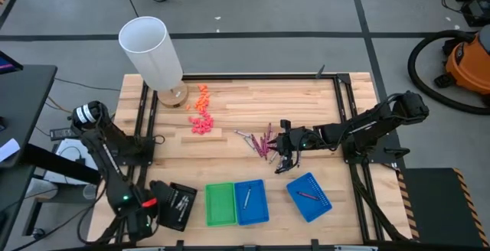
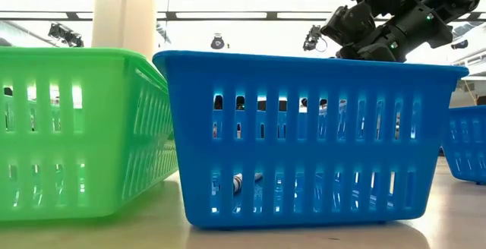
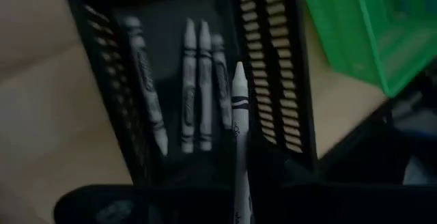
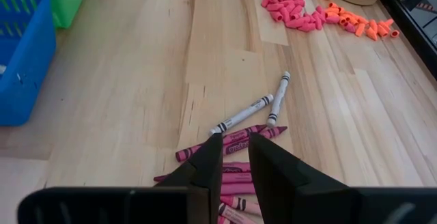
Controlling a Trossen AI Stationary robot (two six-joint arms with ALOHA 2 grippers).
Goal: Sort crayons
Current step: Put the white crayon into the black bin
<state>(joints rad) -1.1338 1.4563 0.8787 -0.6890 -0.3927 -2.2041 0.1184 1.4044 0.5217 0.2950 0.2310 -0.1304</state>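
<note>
A pale wooden table [image 1: 253,105] stands on a grey floor, with an orange vacuum [image 1: 467,60] off to the right. A white cylinder [image 1: 151,50] stands at the table's far left, with orange and pink bits [image 1: 200,113] scattered beside it.

At the near left corner the left gripper [image 3: 239,183] hangs over a black tray [image 1: 176,203], its jaws closed on a silver-grey crayon [image 3: 239,128]; four more grey crayons [image 3: 194,87] lie in that tray. Next to it stand a green tray [image 1: 220,203] and a blue tray [image 1: 250,202] holding one crayon [image 1: 246,197].

In the middle lies a loose pile of crayons [image 4: 235,142], magenta with two grey ones. The right gripper [image 4: 234,152] hovers just over this pile, jaws a little apart; whether they pinch a crayon cannot be told. To the right, a second blue tray [image 1: 308,196] holds a dark red crayon [image 1: 308,195].
</note>
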